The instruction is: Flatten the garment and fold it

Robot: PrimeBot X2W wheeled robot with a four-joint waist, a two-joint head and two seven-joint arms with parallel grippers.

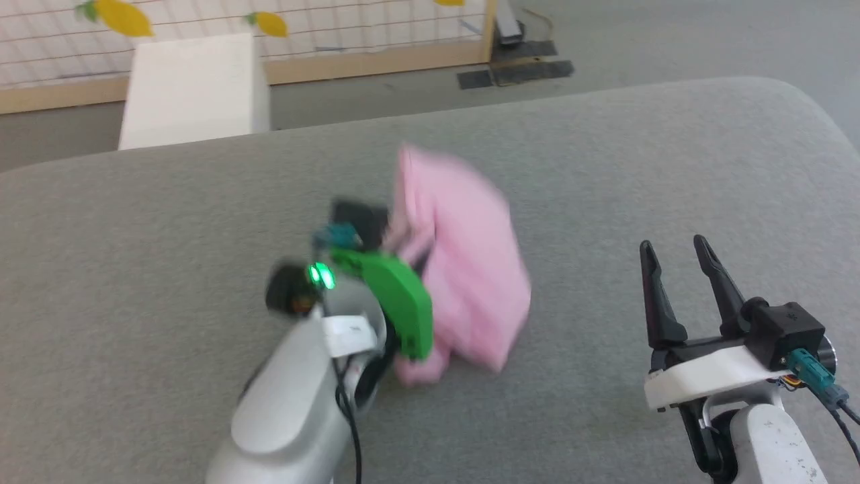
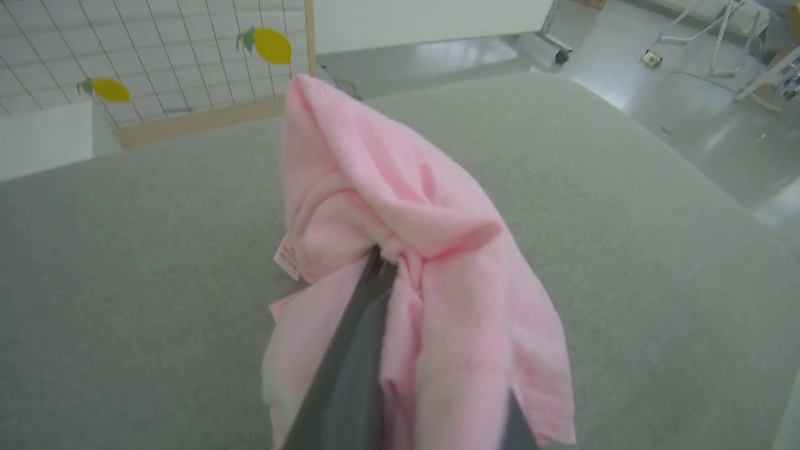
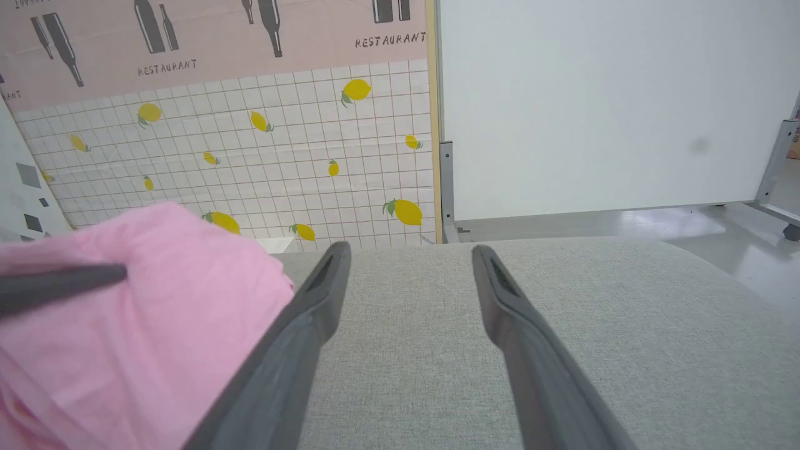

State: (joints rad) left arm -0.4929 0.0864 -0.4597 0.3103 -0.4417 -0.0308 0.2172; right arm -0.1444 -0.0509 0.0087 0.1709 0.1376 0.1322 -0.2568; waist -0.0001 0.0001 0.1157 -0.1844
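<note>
One garment (image 2: 450,325) bunched, left gripper (image 2: 377,264) pinching it

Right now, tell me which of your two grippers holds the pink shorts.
The left gripper: it is pinched shut on the bunched garment. The right gripper stands open and empty beside it, above the grey surface.

Right wrist view: word "RESTAURANT" (image 3: 392,40) in dark capitals on pink wall banner (image 3: 209,34), near banner's right edge, slightly slanted. Second "RESTAURANT" (image 3: 167,67) further left on same banner, below bottle silhouettes (image 3: 150,25). Letters "ANT" (image 3: 14,95) at far left edge, start of word cut off by frame. Cropped lettering at top left corner, unreadable.

Left wrist view: small white label (image 2: 287,257) sewn on pink garment (image 2: 437,300), faint reddish print, too small to read.
</note>
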